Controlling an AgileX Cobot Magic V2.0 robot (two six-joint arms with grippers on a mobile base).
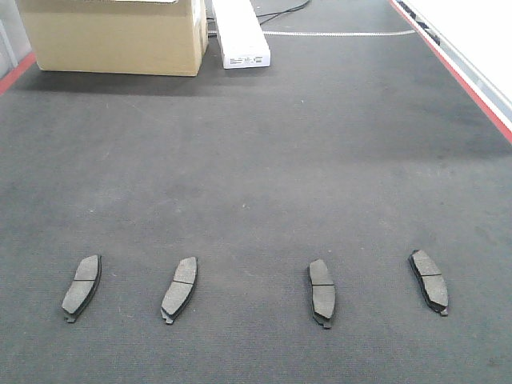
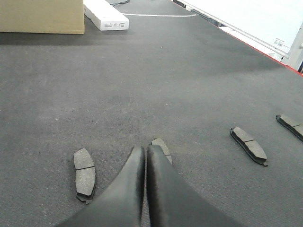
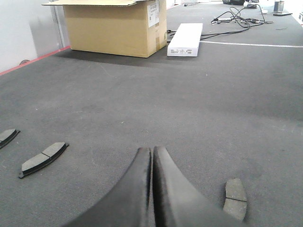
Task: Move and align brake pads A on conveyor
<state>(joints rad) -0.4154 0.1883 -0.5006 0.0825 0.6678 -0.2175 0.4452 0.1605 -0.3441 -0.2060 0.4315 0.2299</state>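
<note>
The conveyor (image 1: 264, 160) runs wide and bare through its middle, a broad open stretch of dark felt between the row of pads and the far end. Red strips (image 1: 464, 80) line its left and right edges. At the far left corner stands a cardboard box (image 1: 112, 36), with a white box (image 1: 240, 36) just beside it; both carry small labels, too blurred to read. Cables (image 3: 236, 19) lie beyond the white box.

The four brake pads A (image 1: 82, 286) (image 1: 179, 289) (image 1: 322, 292) (image 1: 430, 280) lie flat in a row along the near edge, well apart, each slightly tilted.

The left tool (image 2: 145, 150) is closed, fingers pressed together and holding nothing, its tip over the second pad from the left. The right tool (image 3: 152, 151) is likewise closed and empty, above bare belt near a pad.
</note>
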